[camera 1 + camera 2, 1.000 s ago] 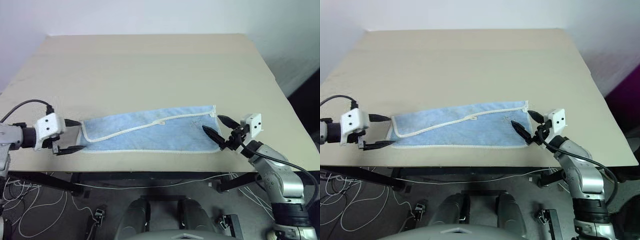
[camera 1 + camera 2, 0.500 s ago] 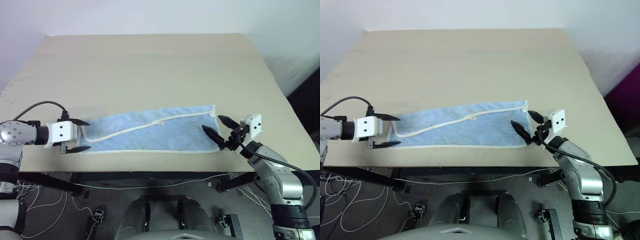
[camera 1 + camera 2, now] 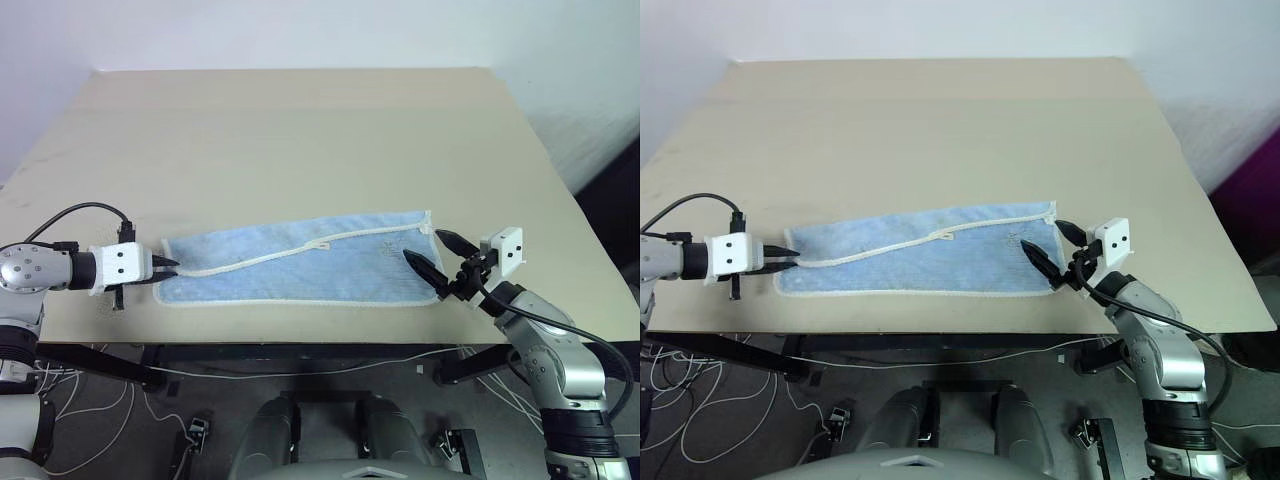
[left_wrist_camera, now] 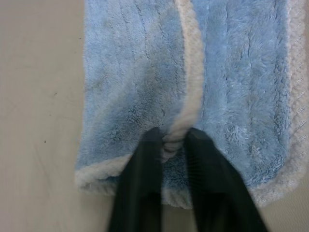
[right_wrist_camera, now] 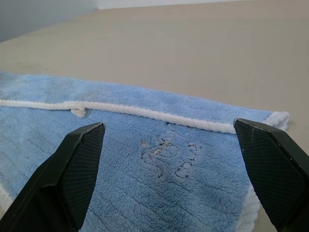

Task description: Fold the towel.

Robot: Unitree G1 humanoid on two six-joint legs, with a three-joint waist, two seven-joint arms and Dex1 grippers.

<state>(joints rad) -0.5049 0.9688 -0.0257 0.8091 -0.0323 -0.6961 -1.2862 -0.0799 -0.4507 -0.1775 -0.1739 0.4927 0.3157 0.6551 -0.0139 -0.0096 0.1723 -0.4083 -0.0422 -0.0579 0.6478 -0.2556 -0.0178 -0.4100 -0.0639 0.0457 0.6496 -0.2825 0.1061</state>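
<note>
The towel [image 3: 300,265] lies folded lengthwise near the front edge of the bench [image 3: 300,140]. The left end effector [image 4: 175,145] pinches its white hem at the left end. The right end effector [image 3: 440,258] stands wide over the right end.

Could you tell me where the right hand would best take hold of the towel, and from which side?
Probably the right short end of the towel, approached from beyond that end. The towel lies flat and already folded lengthwise, so its layered edge there can likely be pinched between fingers. The right hand hovers open over that end, while the left hand is shut on the opposite end's hem.
</note>
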